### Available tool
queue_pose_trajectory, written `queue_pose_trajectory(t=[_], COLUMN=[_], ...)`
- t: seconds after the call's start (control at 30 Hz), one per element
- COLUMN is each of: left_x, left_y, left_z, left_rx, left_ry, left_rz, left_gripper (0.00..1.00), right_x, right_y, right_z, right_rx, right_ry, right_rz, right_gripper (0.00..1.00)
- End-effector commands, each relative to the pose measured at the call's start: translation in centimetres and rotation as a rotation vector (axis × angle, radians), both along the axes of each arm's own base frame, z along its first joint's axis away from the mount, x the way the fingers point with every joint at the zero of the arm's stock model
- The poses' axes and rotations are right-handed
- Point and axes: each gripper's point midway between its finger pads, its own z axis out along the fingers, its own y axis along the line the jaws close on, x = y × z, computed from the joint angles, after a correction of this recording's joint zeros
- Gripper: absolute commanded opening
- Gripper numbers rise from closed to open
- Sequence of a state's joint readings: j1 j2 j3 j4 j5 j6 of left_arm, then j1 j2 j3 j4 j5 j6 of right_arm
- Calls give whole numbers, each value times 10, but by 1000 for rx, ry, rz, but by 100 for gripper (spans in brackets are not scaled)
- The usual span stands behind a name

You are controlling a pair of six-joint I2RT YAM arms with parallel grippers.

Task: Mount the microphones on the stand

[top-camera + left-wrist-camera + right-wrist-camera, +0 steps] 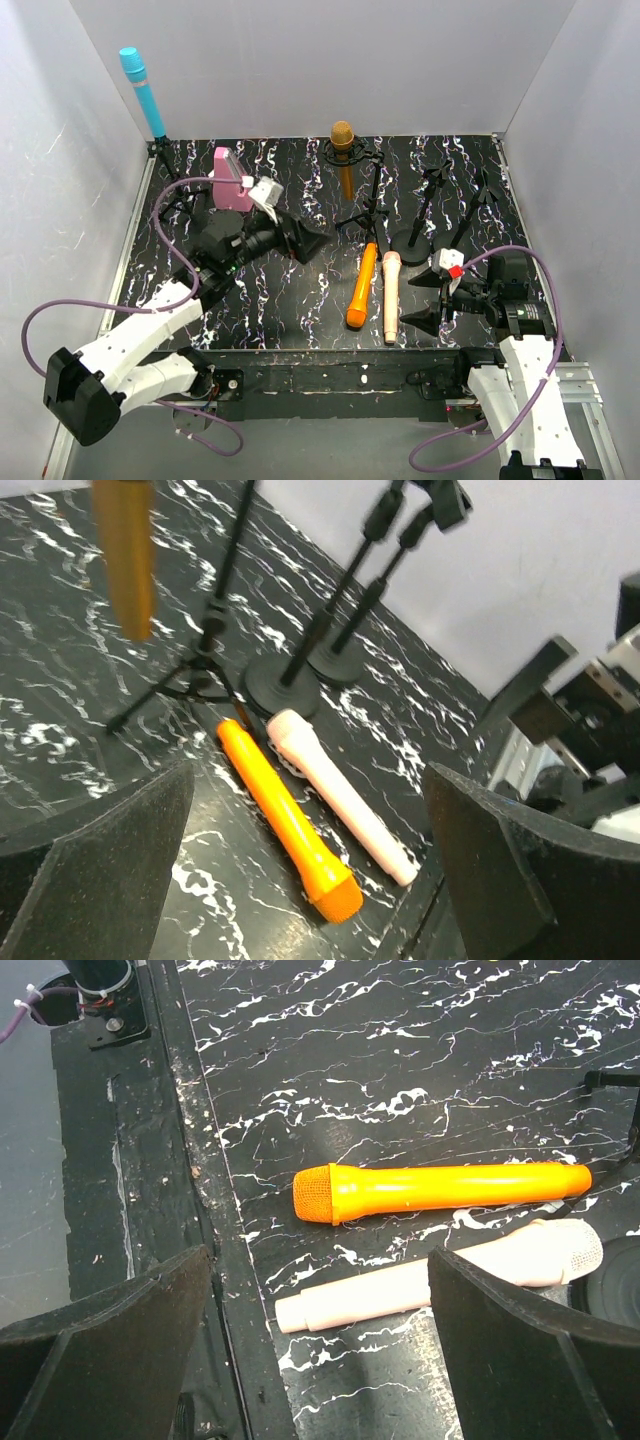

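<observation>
While the left claw (310, 820) and right claw (320, 1300) gape empty, the orange microphone (440, 1190) and peach microphone (440, 1275) lie side by side on the surface (400, 1040).

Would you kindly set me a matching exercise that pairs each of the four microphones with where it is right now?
Column one
1. cyan-blue microphone
2. gold microphone
3. orange microphone
4. peach-pink microphone

Column two
A. lying flat on the table, head toward the near edge
B. raised on the far-left stand
C. lying flat on the table, head pointing away from the arms
D. clipped in the centre stand at the back

Pairs: 1-B, 2-D, 3-A, 4-C
</observation>
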State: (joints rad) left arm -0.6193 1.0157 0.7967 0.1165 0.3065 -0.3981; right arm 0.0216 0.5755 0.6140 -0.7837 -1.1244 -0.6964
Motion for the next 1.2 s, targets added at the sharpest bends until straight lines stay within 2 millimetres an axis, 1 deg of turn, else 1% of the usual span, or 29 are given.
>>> queue_pose_trajectory(t=[0.0,0.13,0.27,0.33,0.4,0.57,0.63,0.7,0.87,0.97,1.0,1.07,1.1,1.17], left_x=[-17,-20,-15,-11,-6,1,3,12,27,40,44,49,50,57], left_y=[-25,-46,-59,-67,-78,-98,-104,-105,-117,-116,-117,-122,-124,-129], left_z=[-10,-26,-35,-35,-39,-37,-36,-36,-33,-31,-29,-32,-25,-31], left_rx=[66,102,92,85,102,93,80,62,40,28,23,28,6,30], left_ry=[-100,-107,-126,-138,-133,-164,-175,-180,-187,-218,-244,-330,-391,-452], left_rz=[-54,-72,-64,-59,-54,-38,-25,27,73,140,153,150,150,160], left_gripper=[98,98,98,98,98,98,98,98,98,98,98,97,96,98], right_x=[2,2,2,3,3,3,2,2,2,2,2,2,2,2], right_y=[0,0,-1,-1,-1,-1,-1,-1,-1,-1,-1,-2,-2,-2], right_z=[0,-1,-1,-1,-2,-2,-2,-2,-2,-2,-1,-1,-2,-2], right_rx=[0,-1,-3,-4,-5,-6,-5,-4,-5,-5,-5,-5,-7,-6], right_ry=[-31,-32,-33,-35,-33,-39,-36,-37,-40,-41,-45,-46,-43,-44], right_rz=[4,4,3,-1,-1,0,2,5,2,3,3,3,2,3], right_gripper=[96,95,95,95,95,95,95,95,95,95,95,95,95,95])
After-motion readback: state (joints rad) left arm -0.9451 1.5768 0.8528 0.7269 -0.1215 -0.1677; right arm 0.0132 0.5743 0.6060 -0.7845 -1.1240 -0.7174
